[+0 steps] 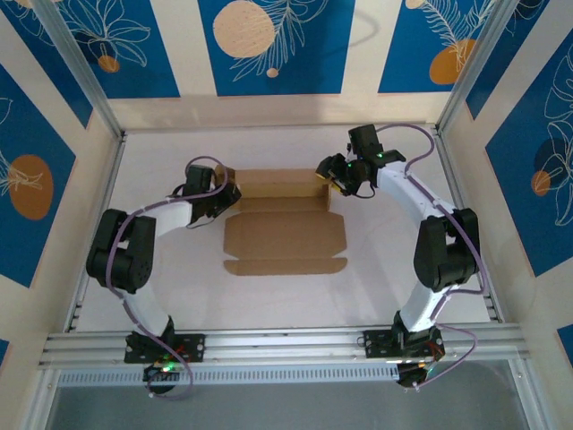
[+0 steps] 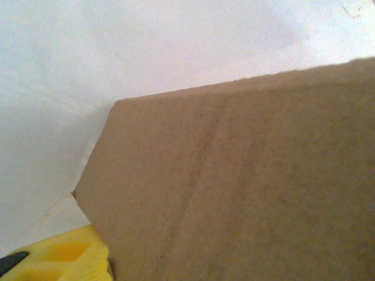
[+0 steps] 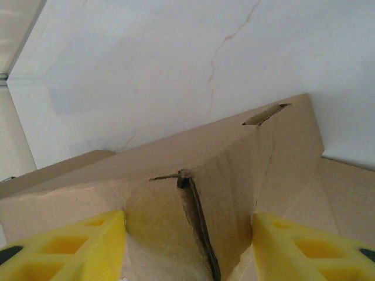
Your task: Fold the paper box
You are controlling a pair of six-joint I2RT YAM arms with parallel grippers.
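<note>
We find the right claw [image 3: 188,234] partly open. Its two yellow fingers [image 3: 64,246] stand on either side of the right end of the box [image 3: 234,158]. A cardboard flap [image 3: 199,228], seen edge-on, rises in the gap between them and touches neither finger. A narrow slot [image 3: 266,114] is cut in the cardboard beyond the claw.

From the overhead view, the left claw [image 1: 224,195] sits at the left end of the box. In its wrist view one yellow finger [image 2: 64,254] shows just below the corner of a brown panel [image 2: 246,187]. That panel hides the rest of the claw, which is partly open.

The box lies on the white counter [image 1: 367,287], between the two claws. Its far section is raised off the counter. Its middle panel lies flat on the side toward the arm bases. A narrow flap lies flat along the near edge of the box.
</note>
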